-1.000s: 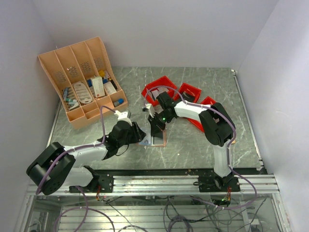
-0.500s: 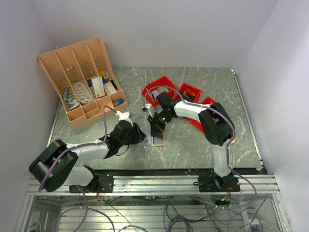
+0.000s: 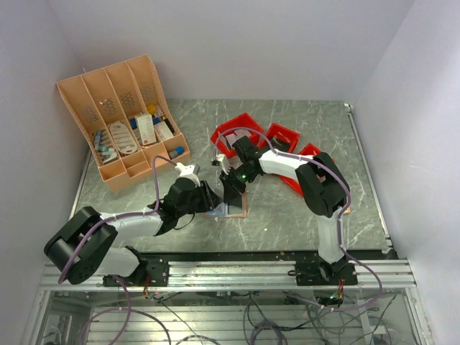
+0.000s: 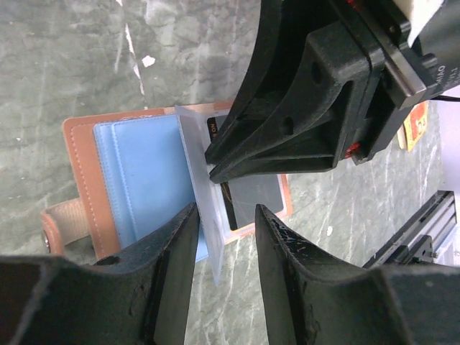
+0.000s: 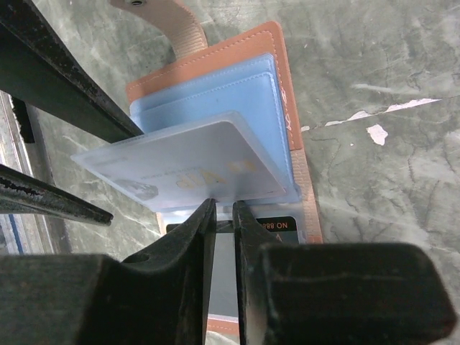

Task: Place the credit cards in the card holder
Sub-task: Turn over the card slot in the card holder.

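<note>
Card holder point(image 3: 228, 209) lies open and flat on the table point(image 4: 72, 57), between the two arms. Brown cover down, blue pockets up, snap strap point(image 5: 169, 18) flopped off one edge.

Right claw point(image 5: 223, 205): fingers slightly apart against a clear sleeve point(image 4: 205, 208) near its hinge, the sleeve standing up off the pockets like a page. Left claw point(image 4: 226, 212): fingers apart, straddling the same sleeve low down, gripping nothing.

A pale card point(image 5: 194, 172) with gold lettering shows at the sleeve; I cannot tell whether it sits inside or behind. A dark card point(image 4: 251, 194) lies flat under the raised leaf.

Handling, my read: the holder is light and will skid or lift if the sleeve is tugged, so pull gently. Sleeve is thin, floppy and slick; pinch near its edge. Cards are stiff and smooth; take them by a short edge and feed them straight in.
</note>
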{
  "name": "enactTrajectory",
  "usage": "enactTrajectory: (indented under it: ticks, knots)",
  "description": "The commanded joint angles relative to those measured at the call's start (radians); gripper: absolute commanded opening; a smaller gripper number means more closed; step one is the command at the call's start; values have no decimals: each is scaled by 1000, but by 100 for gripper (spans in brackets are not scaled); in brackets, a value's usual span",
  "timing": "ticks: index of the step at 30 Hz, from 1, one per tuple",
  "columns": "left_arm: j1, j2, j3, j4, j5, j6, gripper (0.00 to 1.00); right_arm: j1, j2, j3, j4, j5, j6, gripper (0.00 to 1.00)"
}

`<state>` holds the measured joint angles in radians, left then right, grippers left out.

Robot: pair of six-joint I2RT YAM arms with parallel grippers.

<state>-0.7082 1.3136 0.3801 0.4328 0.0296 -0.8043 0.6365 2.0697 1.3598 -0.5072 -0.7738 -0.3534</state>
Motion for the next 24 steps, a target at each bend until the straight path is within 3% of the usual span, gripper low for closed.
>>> enactTrajectory:
  ticks: [1, 7, 24]
  knots:
    - [7, 5, 26, 80, 58, -12, 48, -2, -44, 17, -25, -3, -18, 19]
    - [6, 39, 21, 179, 112, -36, 48, -93, -194, -10, -26, -30, -50, 29]
    - [-76, 302, 127, 365, 177, -68, 53, -486, -423, -69, -24, -249, -121, 30]
